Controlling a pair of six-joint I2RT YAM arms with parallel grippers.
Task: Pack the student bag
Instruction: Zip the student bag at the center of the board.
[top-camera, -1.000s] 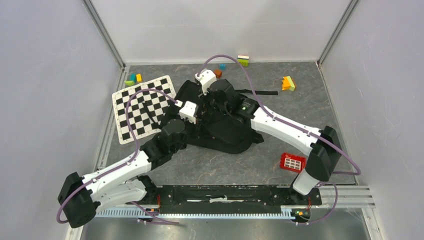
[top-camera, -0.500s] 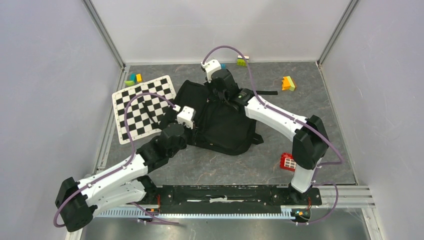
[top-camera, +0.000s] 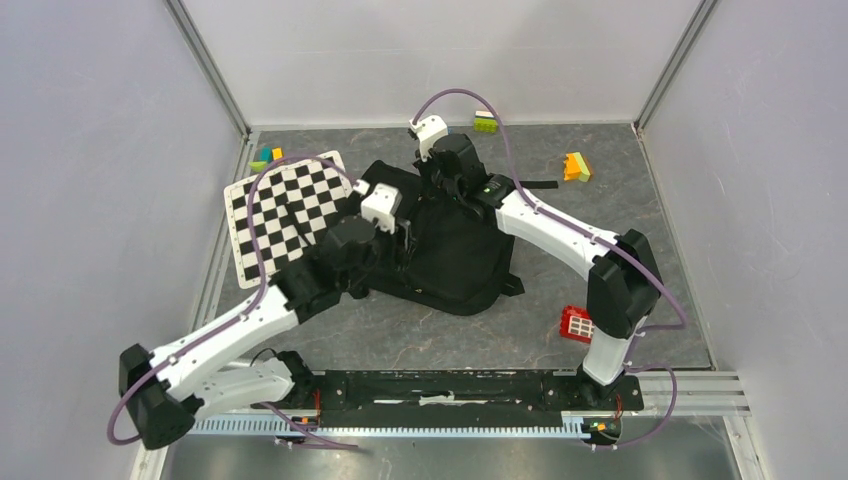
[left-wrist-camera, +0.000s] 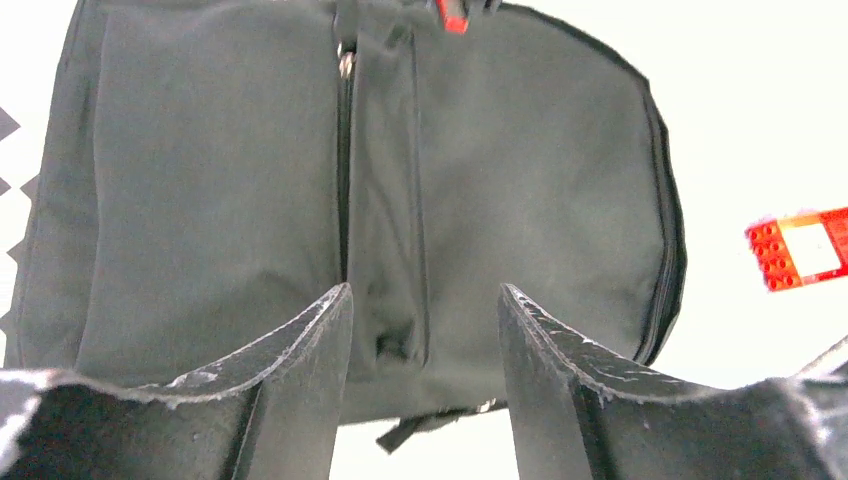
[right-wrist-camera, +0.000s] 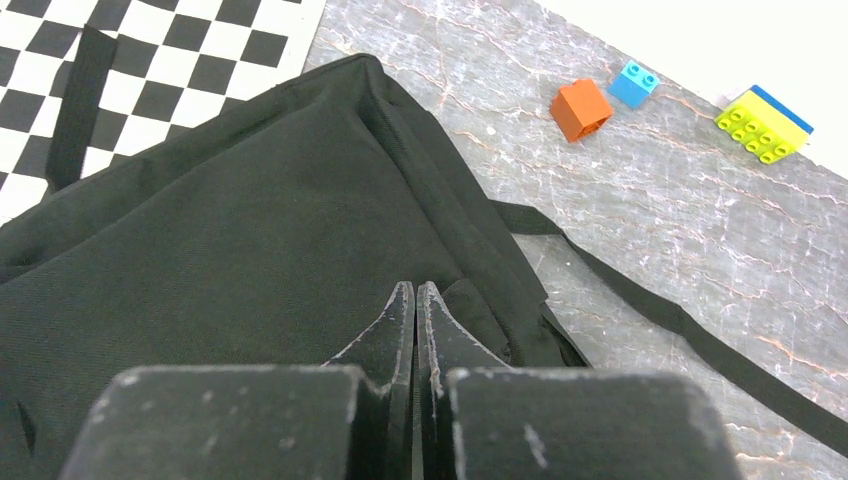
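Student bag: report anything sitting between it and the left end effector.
Nothing visible is in the way. The left end effector is open right over the student bag, with only bare black fabric and a zip line showing between its fingers. The red brick lies off to the side, clear of the bag.

You have the student bag (top-camera: 455, 255), a big black soft fabric backpack, lying flat and slack. It spreads below and beyond the left gripper's (left-wrist-camera: 425, 290) parted jaws, its zip seam (left-wrist-camera: 345, 170) and metal pull (left-wrist-camera: 345, 65) running straight away from them. One corner sits right under the right gripper's (right-wrist-camera: 415, 287) closed jaws, with a long strap (right-wrist-camera: 680, 320) lying off to their right.
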